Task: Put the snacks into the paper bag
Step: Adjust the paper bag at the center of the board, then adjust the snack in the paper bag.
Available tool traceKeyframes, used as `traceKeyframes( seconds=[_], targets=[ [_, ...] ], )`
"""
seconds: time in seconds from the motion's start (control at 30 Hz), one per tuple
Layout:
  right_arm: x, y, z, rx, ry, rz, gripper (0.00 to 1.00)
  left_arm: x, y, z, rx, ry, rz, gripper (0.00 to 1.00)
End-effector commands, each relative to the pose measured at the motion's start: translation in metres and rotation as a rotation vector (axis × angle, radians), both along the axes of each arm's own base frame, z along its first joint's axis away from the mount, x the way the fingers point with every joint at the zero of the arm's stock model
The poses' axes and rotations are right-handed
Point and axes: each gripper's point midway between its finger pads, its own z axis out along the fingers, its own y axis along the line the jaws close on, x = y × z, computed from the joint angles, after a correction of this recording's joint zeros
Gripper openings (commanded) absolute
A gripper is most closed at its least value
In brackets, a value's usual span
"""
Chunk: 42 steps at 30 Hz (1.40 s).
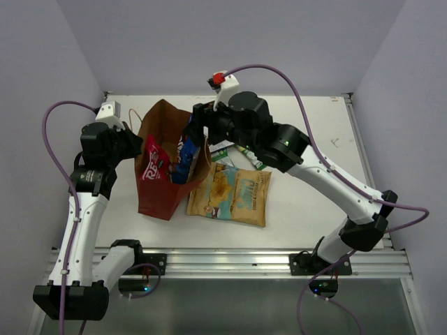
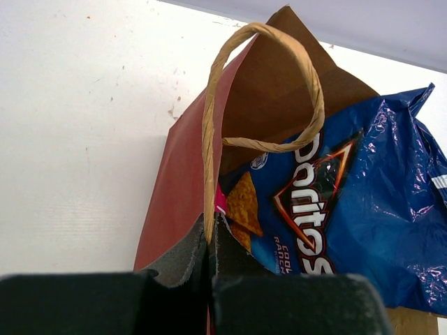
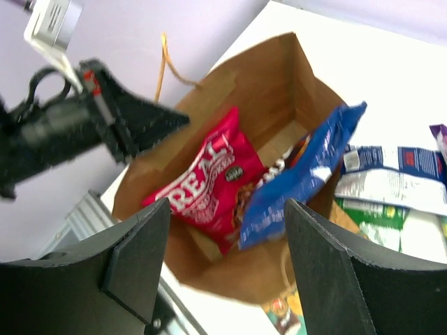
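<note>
the left gripper [image 2: 209, 241] pinches a loop handle [image 2: 209, 139] of the paper bag [image 1: 164, 202]. the right gripper [image 3: 223, 223] hangs spread over the blue packet [image 3: 293, 181], which leans half inside beside the red packet [image 3: 209, 185]. next, probably, comes gripping the blue packet to settle it in the bag.

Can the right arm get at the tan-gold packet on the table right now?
Probably yes. The right fingers are open and empty over the paper bag; the tan-gold packet lies flat on the table beside the bag, its top face uncovered.
</note>
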Motion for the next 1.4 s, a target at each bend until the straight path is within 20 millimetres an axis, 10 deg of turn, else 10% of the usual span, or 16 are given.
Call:
traceKeyframes(
  seconds=[0.0, 0.57, 0.87, 1.13, 1.37],
  targets=[
    [0.021, 0.014, -0.01, -0.061, -0.007, -0.049, 0.7, 0.005, -0.002, 0.019, 0.011, -0.086, -0.024, 0.0],
    [0.045, 0.018, -0.104, -0.287, 0.138, -0.165, 0.62, 0.008, -0.002, 0.018, 0.004, -0.082, -0.023, 0.0],
    [0.032, -0.002, -0.112, -0.346, 0.153, -0.155, 0.61, 0.008, -0.001, 0.015, 0.007, -0.072, -0.016, 0.0],
    [0.023, -0.02, -0.069, -0.25, 0.082, -0.169, 0.61, 0.009, -0.001, 0.014, 0.002, -0.068, -0.016, 0.0],
    [0.025, -0.011, -0.097, -0.278, 0.123, -0.16, 0.61, 0.009, -0.002, 0.014, 0.001, -0.066, -0.018, 0.0]
  ],
)
